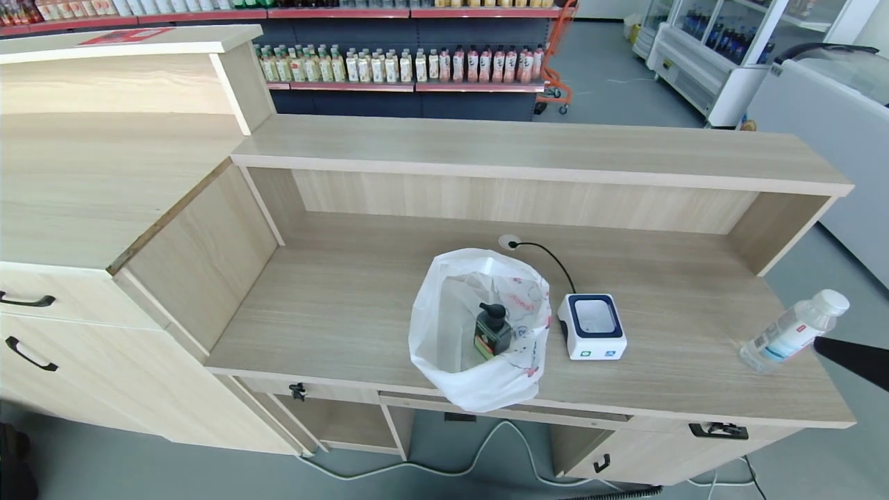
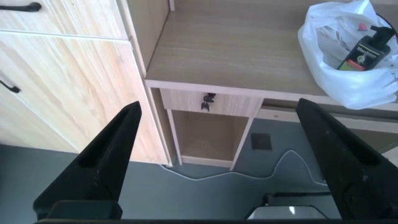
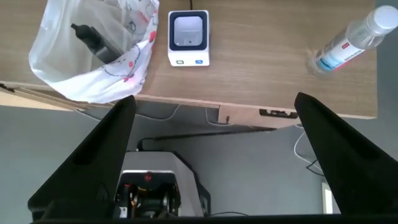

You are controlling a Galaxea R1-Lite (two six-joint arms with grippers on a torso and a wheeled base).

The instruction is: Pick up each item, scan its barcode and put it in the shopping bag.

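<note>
A white shopping bag (image 1: 458,326) stands open near the counter's front edge, with a dark pump bottle (image 1: 492,330) upright inside it. The white barcode scanner (image 1: 591,325) sits just right of the bag. A clear water bottle (image 1: 792,331) with a white cap stands at the counter's right end. My right gripper (image 3: 214,98) is open and empty, held off the front of the counter; its fingers (image 1: 851,360) are well clear of the water bottle (image 3: 348,45). My left gripper (image 2: 219,106) is open and empty, high in front of the counter's left end, left of the bag (image 2: 348,56).
The wooden counter (image 1: 347,312) has a raised back shelf and a tall side panel on the left. A black cable (image 1: 552,260) runs from the scanner to a hole at the back. Drawers and cables lie under the counter's front. Store shelves stand behind.
</note>
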